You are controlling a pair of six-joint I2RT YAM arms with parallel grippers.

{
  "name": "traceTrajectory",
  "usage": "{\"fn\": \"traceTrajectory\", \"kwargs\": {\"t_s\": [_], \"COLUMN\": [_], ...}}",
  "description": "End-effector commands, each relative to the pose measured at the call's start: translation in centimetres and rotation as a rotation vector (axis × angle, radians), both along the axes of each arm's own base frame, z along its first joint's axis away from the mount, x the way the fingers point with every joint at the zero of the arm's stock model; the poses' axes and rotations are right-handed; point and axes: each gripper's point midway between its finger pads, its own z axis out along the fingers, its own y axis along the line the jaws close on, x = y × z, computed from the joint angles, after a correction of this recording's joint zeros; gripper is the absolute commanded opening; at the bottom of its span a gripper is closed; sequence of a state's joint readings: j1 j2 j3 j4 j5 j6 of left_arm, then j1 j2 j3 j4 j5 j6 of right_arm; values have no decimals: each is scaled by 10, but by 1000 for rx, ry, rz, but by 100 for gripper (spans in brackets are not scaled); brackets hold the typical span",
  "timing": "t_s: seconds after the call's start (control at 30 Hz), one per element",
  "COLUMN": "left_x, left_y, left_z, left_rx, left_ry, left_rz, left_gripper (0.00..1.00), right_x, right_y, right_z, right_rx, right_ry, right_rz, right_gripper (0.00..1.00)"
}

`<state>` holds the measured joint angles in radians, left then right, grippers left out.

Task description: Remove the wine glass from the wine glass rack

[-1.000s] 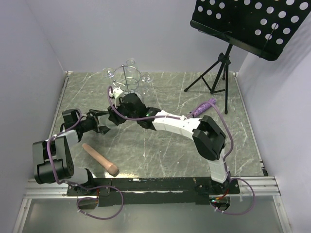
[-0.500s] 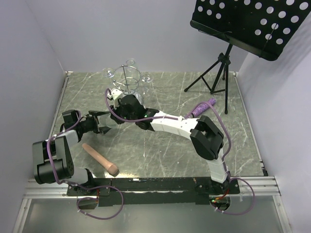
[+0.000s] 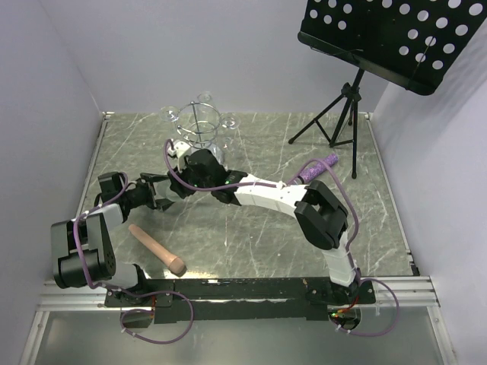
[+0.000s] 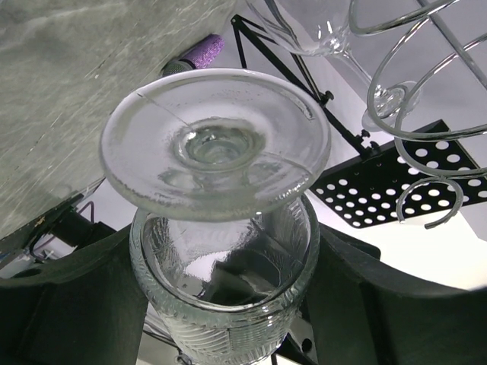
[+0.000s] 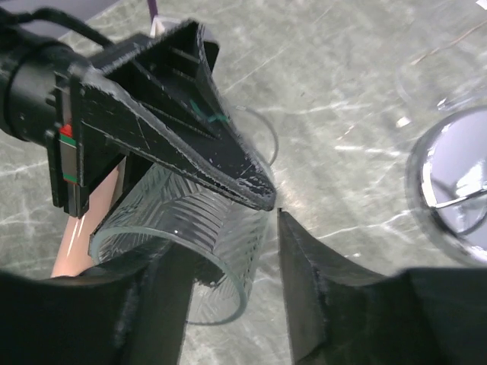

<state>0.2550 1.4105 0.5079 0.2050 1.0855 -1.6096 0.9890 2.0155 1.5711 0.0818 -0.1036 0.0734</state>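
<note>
— How is the wine glass [image 4: 217, 152] to be treated?

— As light, rigid, slick and brittle. The thin bowl could be cracked by a squeeze harder than needed, and the stem is judged the weakest part. The ribbed bowl is the better place to be gripped, since some purchase is given by the pattern.

— Where is it found?

— On its side, low over the worktop [image 3: 251, 243], near the wine glass rack [image 3: 202, 129] and apart from its loops, with the foot turned toward the left wrist camera.

— By what is it held?

— The bowl is clasped by the left gripper [image 3: 163, 190], which is closed onto it. The right gripper [image 5: 228, 251] is about half open, closing, and set astride the bowl's rim; contact cannot be confirmed.

— And beyond that?

— A second glass [image 4: 316, 30] is seen hung in the rack's loops. A knock against it should be avoided.
</note>
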Motion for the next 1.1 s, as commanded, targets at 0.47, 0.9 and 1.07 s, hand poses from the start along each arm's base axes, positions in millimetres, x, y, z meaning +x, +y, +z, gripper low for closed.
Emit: {"fn": "traceTrajectory", "kwargs": {"t_s": [0.47,0.9,1.07], "left_x": [-2,4,29], "left_y": [0,25,50], "left_z": [9,-11,-20], "left_rx": [95,341,587], "left_ry": [-138,-201,-271], "left_rz": [-60,-91,-129], "left_gripper": [100,100,100], "right_x": [26,-15,-45], "right_y": [-13,-103,-158], "right_z": [39,70,40], "right_rx": [55,-42,-212], "right_ry": [-109,-296,-322], "right_rz": [-76,68,234], "right_gripper": [0,0,0]}}
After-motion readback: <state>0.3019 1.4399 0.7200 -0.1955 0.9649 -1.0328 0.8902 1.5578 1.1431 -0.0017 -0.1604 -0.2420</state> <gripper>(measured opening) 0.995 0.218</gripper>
